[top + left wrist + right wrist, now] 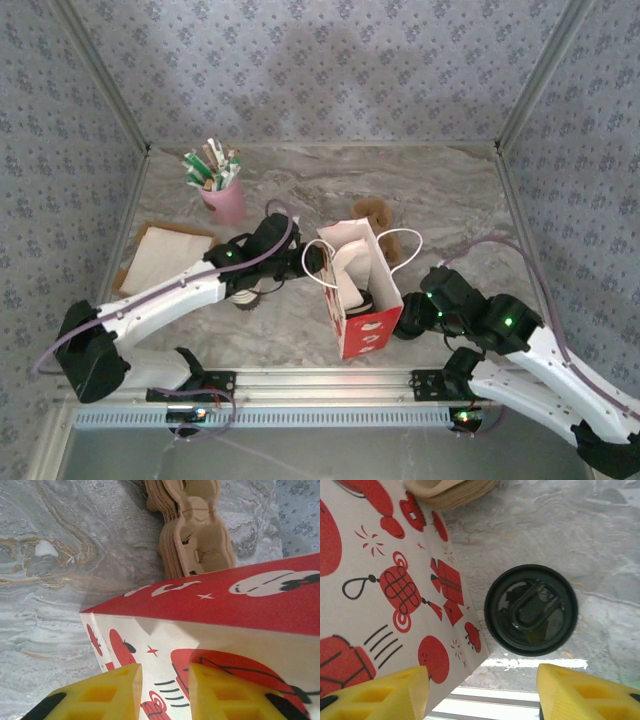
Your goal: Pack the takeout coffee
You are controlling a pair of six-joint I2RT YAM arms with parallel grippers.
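takeout coffee (531,610): already in the bag; a stack of black lids sits just beside the bag (375,580), centre-right of my right wrist view
right gripper (482,675): jaws wide apart above it, lining up a grab I'd guess
left gripper (165,672): jaws apart, facing the bag's side, probably to steady it

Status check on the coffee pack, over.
Left gripper open, narrow, facing red-and-white paper bag. Right gripper open above stack of black lids, standing on marble table outside bag. Bag wall close beside lids, may foul one finger.
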